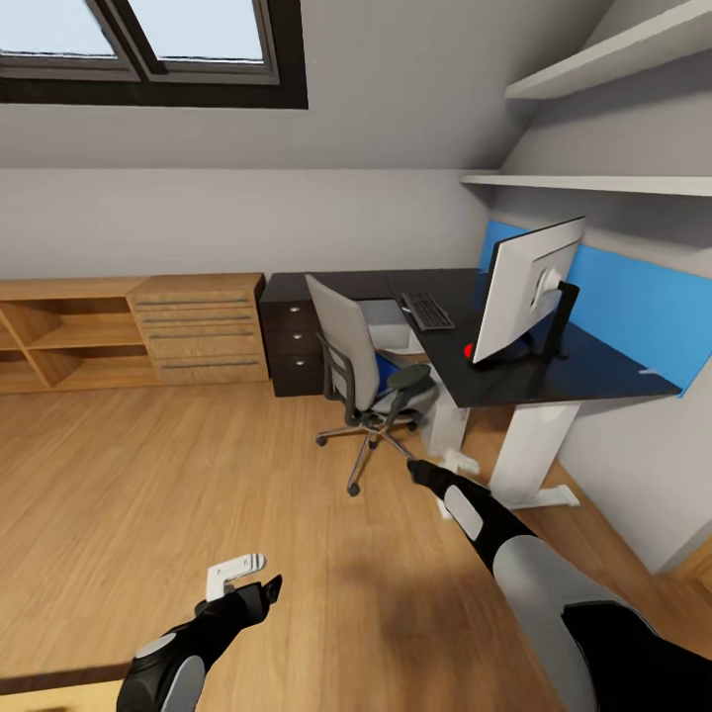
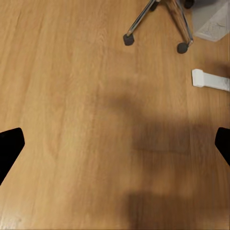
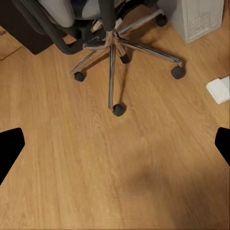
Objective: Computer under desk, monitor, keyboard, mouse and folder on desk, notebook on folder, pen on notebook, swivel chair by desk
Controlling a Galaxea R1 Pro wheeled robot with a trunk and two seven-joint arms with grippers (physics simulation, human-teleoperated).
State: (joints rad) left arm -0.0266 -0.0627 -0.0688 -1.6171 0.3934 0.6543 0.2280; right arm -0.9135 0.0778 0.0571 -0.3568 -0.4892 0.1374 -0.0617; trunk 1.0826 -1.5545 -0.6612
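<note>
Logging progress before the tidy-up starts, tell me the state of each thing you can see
Monitor: upright on the desk.
Keyboard: flat on desk.
Folder: on the swivel chair seat.
Drawers: closed.
Left gripper: open, empty.
Right gripper: open, empty.

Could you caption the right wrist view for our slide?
Open right gripper hovering over wood floor near the swivel chair.

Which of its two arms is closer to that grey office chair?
The right. Its end effector reaches out low, just short of the swivel chair base. The left end effector hangs back over bare wooden floor, well away from it.
</note>
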